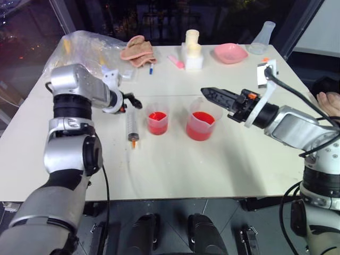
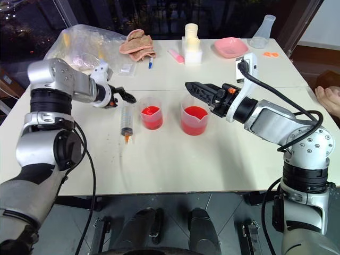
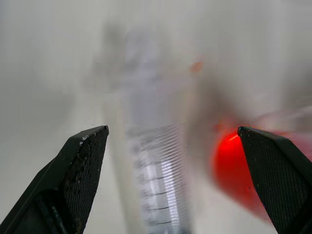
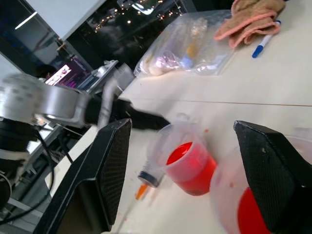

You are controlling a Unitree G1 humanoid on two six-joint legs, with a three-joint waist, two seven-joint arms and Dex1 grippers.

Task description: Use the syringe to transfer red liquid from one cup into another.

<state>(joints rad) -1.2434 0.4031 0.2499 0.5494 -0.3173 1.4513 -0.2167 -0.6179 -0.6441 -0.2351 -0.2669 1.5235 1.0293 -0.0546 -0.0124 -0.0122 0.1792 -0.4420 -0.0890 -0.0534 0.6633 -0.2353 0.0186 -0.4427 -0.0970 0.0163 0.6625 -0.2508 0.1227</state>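
The syringe (image 1: 132,126) lies flat on the white table (image 1: 175,164), orange tip toward the front edge. My left gripper (image 1: 137,102) hovers just above its plunger end, open, holding nothing; in the left wrist view the barrel (image 3: 158,170) shows blurred between the spread fingers (image 3: 85,161). Right of the syringe stands the smaller beaker (image 1: 158,121) with red liquid (image 1: 158,118) in it, then the larger beaker (image 1: 201,124), also holding red liquid. My right gripper (image 1: 206,92) hangs level over the larger beaker's rim, open and empty.
At the back of the table lie a crumpled plastic bag (image 1: 85,48), a pink cloth (image 1: 137,50), a blue pen (image 1: 151,69), a pink marker (image 1: 176,61), a stack of white tubs (image 1: 192,50), a pink bowl (image 1: 230,52) and a clear flask (image 1: 263,38). A person's hand (image 1: 330,102) rests at the far right.
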